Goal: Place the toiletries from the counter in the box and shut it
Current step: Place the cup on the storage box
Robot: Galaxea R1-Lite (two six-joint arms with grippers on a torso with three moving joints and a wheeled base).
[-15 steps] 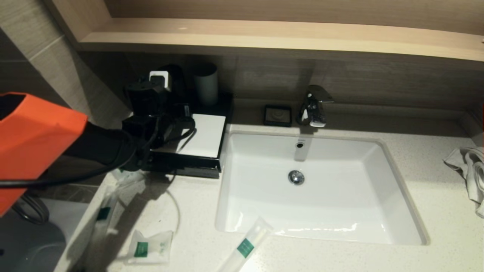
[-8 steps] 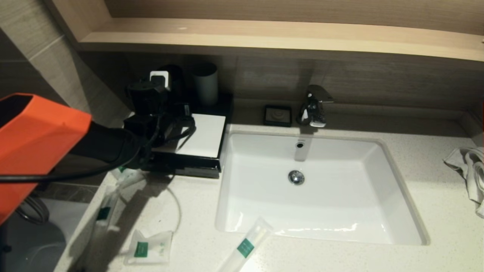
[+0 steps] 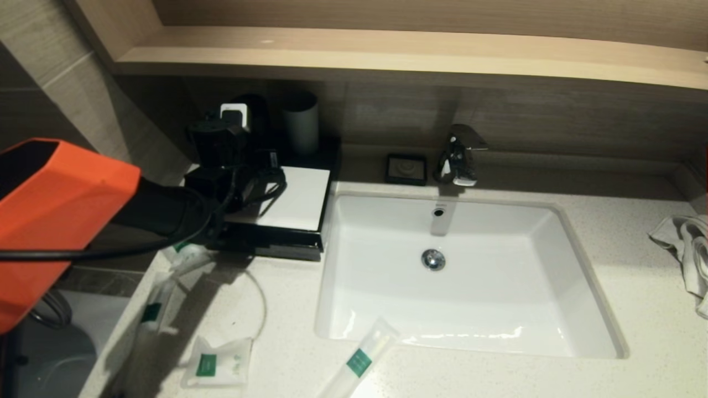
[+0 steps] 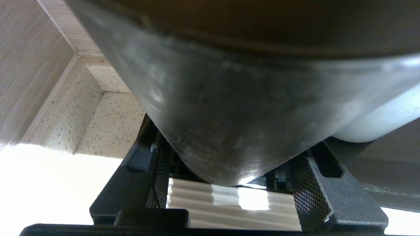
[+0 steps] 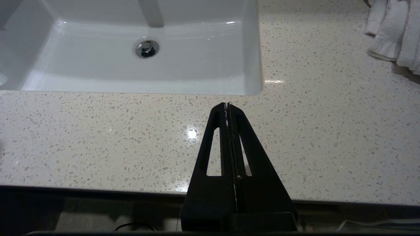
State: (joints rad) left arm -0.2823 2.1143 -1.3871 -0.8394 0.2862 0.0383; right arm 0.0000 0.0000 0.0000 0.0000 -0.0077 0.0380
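The black box (image 3: 276, 244) with a flat white top (image 3: 301, 196) stands at the back left of the counter. My left gripper (image 3: 243, 182) is over the box's left part. In the left wrist view its fingers (image 4: 311, 183) are closed on a dark grey cup, holding it above a white ribbed surface (image 4: 229, 206). Toiletries lie on the counter: a packet (image 3: 217, 362), a tube (image 3: 359, 360) and two packets (image 3: 155, 307) near the left edge. My right gripper (image 5: 227, 105) is shut and empty over the counter's front edge.
The white sink (image 3: 470, 293) fills the middle, with a faucet (image 3: 459, 157) and a black soap dish (image 3: 406, 168) behind it. A grey cup (image 3: 301, 127) stands behind the box. A white towel (image 3: 688, 249) lies at the right edge.
My left arm has shifted slightly to the right over the box. The toiletries and the right arm have not moved.
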